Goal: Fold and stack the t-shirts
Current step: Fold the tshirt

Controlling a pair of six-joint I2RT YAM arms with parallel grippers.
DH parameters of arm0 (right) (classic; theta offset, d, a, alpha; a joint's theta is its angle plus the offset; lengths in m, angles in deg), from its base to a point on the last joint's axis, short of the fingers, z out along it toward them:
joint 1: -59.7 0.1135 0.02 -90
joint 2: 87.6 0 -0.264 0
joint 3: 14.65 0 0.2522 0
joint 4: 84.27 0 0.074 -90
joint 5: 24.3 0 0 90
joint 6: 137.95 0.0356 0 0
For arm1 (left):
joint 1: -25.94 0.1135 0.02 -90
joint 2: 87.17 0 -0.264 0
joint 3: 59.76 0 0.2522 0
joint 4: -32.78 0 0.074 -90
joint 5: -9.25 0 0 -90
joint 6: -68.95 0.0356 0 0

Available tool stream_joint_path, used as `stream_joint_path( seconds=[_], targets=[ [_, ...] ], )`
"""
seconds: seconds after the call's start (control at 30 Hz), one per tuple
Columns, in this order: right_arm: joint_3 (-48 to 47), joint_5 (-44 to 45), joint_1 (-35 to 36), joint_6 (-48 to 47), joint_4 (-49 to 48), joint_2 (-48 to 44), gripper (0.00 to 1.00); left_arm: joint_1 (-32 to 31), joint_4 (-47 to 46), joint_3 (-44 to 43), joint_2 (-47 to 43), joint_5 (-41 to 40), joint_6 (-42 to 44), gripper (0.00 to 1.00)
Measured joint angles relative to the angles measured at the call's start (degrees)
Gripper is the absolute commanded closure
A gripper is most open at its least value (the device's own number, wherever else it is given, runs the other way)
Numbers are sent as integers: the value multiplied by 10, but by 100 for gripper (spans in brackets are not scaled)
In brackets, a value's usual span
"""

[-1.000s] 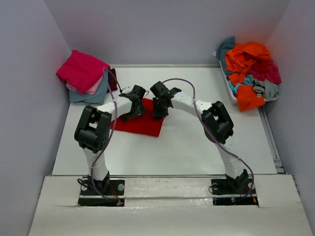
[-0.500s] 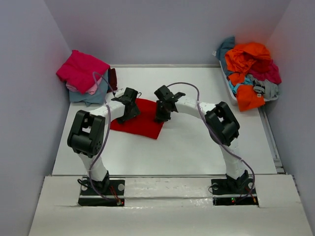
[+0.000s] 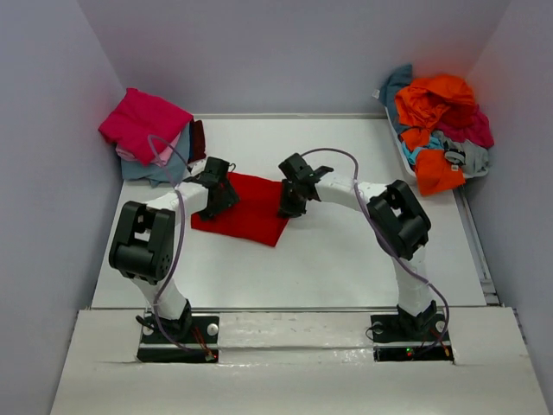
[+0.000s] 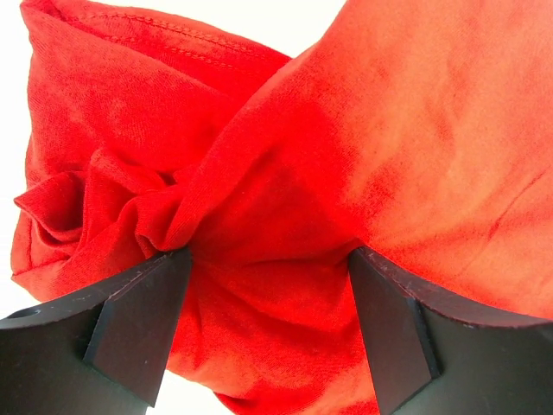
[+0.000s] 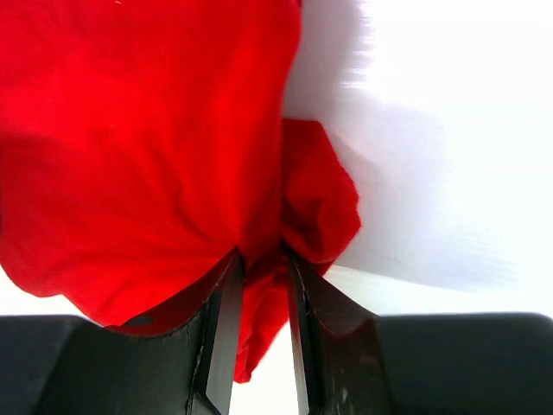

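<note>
Red t-shirt (image 3: 246,216) lies on the table (image 3: 346,259), centre-left between the two arms, mostly flat but rumpled at both ends. Right gripper (image 5: 263,285) is clenched on its right edge: my wrist view shows the fingers narrow, with a pinch of red cloth squeezed between them. Left gripper (image 4: 268,285) is at the shirt's left end. Its fingers stand wide and a thick bunch of cloth fills the gap, touching both. I can't tell if that's a real hold or just straddling. From above, both grippers cover the cloth ends, so contact isn't visible there. Folded stack (image 3: 147,130) sits at the far-left corner: magenta on top, pale pink and grey-blue under it, lower layers partly hidden. Unfolded pile (image 3: 441,121) at far right overflows a white bin (image 3: 399,157); orange on top, the rest too tangled to separate.
</note>
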Motion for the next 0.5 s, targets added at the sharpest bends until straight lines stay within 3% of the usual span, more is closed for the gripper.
stream_joint_path(
  seconds=[0.3,0.5],
  targets=[
    [9,7,-6,-6,12,-10,67,11,1,10,-11,15,0,12],
    [-17,29,-12,-29,99,-32,66,14,3,11,-11,12,3,12]
  ],
)
